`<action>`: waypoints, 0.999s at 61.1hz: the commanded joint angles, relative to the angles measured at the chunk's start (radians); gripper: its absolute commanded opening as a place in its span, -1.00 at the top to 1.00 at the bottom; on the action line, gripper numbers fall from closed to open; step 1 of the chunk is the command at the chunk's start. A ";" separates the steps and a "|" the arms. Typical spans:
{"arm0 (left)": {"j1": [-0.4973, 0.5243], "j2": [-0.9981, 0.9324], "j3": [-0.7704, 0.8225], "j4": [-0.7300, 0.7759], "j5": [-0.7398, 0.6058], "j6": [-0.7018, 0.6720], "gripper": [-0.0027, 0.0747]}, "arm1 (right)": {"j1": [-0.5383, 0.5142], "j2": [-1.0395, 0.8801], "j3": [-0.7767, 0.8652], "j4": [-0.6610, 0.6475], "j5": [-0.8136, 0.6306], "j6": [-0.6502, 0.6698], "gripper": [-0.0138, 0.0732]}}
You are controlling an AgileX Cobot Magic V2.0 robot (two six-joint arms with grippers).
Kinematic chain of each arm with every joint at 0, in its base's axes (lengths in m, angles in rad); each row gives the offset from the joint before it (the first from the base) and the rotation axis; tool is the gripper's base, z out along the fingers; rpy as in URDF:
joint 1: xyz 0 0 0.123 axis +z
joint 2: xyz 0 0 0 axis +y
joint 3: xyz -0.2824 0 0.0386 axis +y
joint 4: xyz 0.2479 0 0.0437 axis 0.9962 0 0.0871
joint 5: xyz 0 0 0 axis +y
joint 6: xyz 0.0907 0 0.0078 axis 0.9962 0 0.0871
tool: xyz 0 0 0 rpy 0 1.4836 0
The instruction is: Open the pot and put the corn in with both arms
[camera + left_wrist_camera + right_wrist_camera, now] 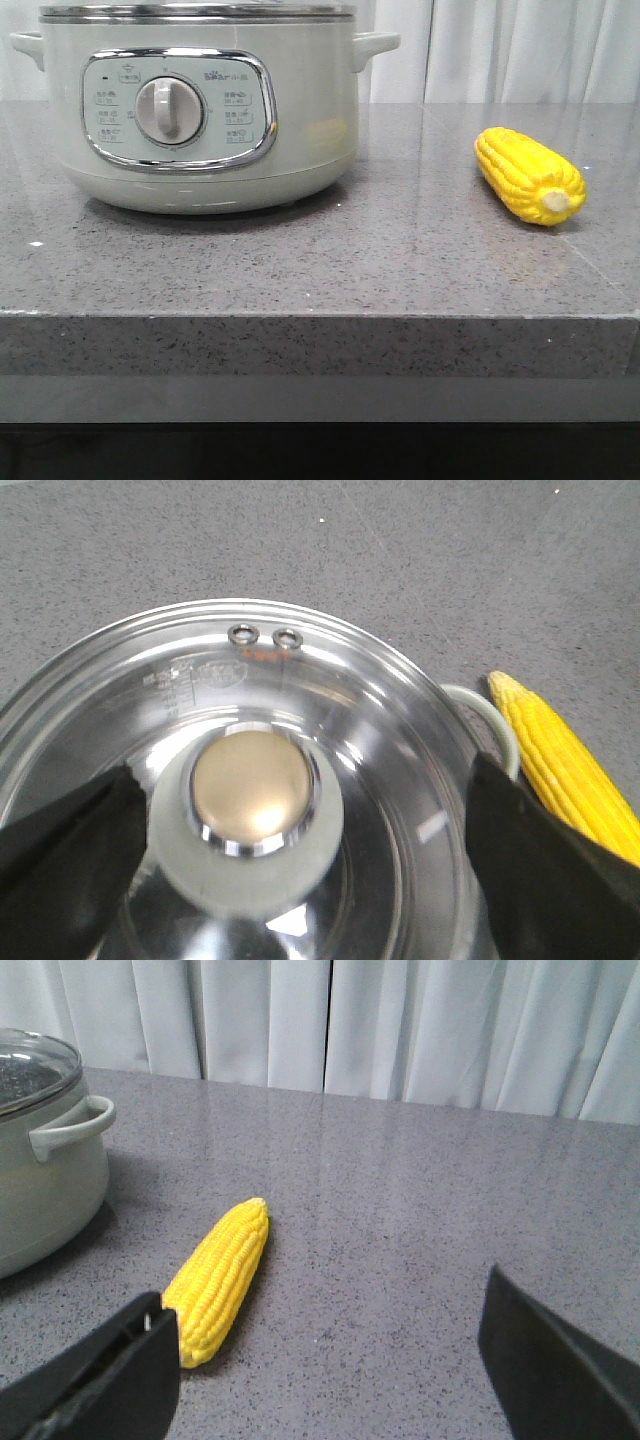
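On my front feed the pot (200, 105) sits at the left of the grey tabletop (400, 270), control panel and dial (169, 110) facing me, lid (197, 12) closed on top with its steel rim showing. The corn (529, 175) lies well to the pot's right, on its side, pale stub end pointing toward me and slightly right. Neither arm shows in that feed. From my left wrist camera I look straight down on the glass lid (300, 780): its knob (250, 790), brass-coloured on a pale collar, sits between my left fingers (60, 850), which are spread wide on either side of it and, as far as I can see, not touching it. Two small steam vents (264, 635) sit near the rim, and beyond the pot's side handle (490, 720) I see the corn (570, 770) lying on the tabletop. From my right wrist camera the right fingers (100, 1380) are also spread wide with nothing between them; the corn (218, 1280) lies on the tabletop close to one finger, and the pot (45, 1160) stands further off, one handle (75, 1125) turned toward the cob.
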 commanded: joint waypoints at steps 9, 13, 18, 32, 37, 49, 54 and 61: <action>-0.007 0.064 -0.120 -0.015 -0.040 0.002 -0.64 | 0.001 0.016 -0.033 -0.003 -0.096 -0.011 -0.75; -0.007 0.072 -0.120 -0.013 -0.036 0.003 -0.61 | 0.001 0.016 -0.033 -0.003 -0.099 -0.011 -0.75; -0.005 0.076 -0.120 -0.006 -0.023 0.003 -0.54 | 0.001 0.016 -0.033 -0.003 -0.106 -0.011 -0.75; -0.005 0.082 -0.118 0.007 0.009 0.003 -0.16 | 0.001 0.016 -0.033 -0.004 -0.135 -0.011 -0.75; -0.005 0.083 -0.118 0.007 0.009 0.003 -0.02 | 0.001 0.016 -0.033 -0.004 -0.139 -0.011 -0.75; -0.005 0.083 -0.118 0.009 0.015 0.003 0.35 | 0.001 0.016 -0.033 -0.004 -0.140 -0.011 -0.75; -0.005 0.083 -0.118 0.011 0.014 0.003 0.44 | 0.001 0.016 -0.033 -0.004 -0.140 -0.011 -0.75; -0.005 0.080 -0.128 0.021 0.012 0.003 0.45 | 0.001 0.016 -0.033 -0.004 -0.140 -0.011 -0.75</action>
